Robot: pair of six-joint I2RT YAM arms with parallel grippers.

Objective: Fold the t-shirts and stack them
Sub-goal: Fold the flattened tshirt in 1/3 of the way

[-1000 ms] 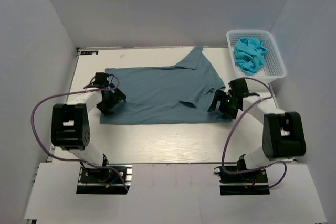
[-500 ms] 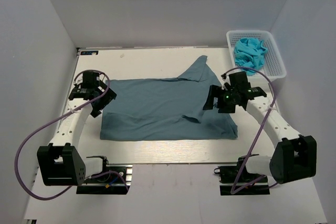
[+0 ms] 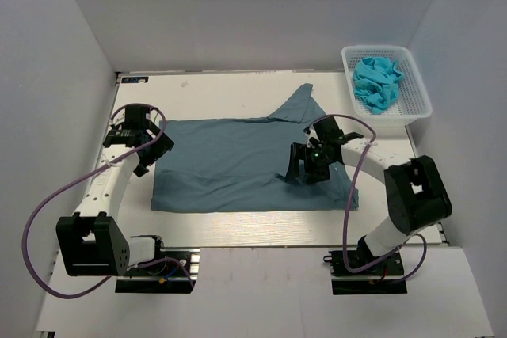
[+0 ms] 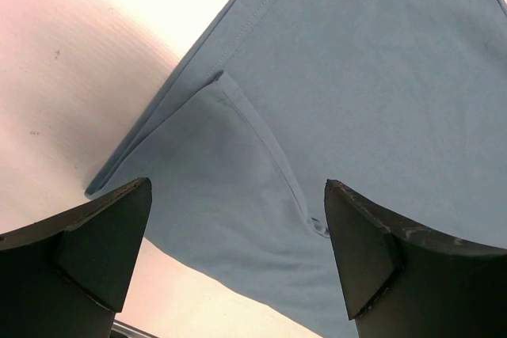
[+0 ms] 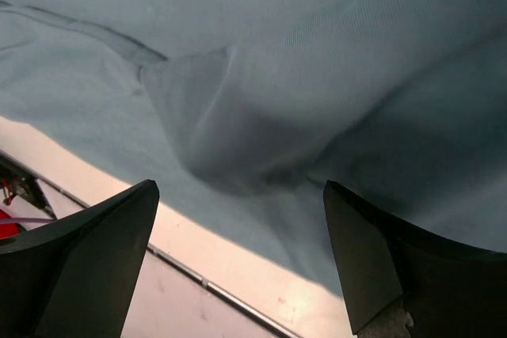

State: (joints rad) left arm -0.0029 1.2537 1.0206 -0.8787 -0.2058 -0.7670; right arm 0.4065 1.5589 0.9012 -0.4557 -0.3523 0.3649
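Observation:
A slate-blue t-shirt [image 3: 238, 164] lies spread across the middle of the table, one sleeve [image 3: 299, 103] pointing to the back. My left gripper [image 3: 149, 156] hovers open over the shirt's left edge. In the left wrist view the shirt [image 4: 372, 77] and its folded-over side [image 4: 214, 156] lie below the open left gripper [image 4: 238, 187], nothing between its fingers. My right gripper [image 3: 301, 169] hangs open above a raised wrinkle in the shirt's right part. The right wrist view shows that wrinkle [image 5: 238, 124] under the open right gripper [image 5: 240, 189], which holds nothing.
A white mesh basket [image 3: 416, 93] stands at the back right corner with bright blue cloth [image 3: 377, 81] bunched inside. Grey walls close in the table on three sides. The table's near edge [image 5: 238, 263] runs just beyond the shirt's hem.
My right gripper moved from the shirt's right edge inward over the cloth. The left arm rose and its gripper stayed over the shirt's left edge. The shirt's right side and sleeve shifted slightly.

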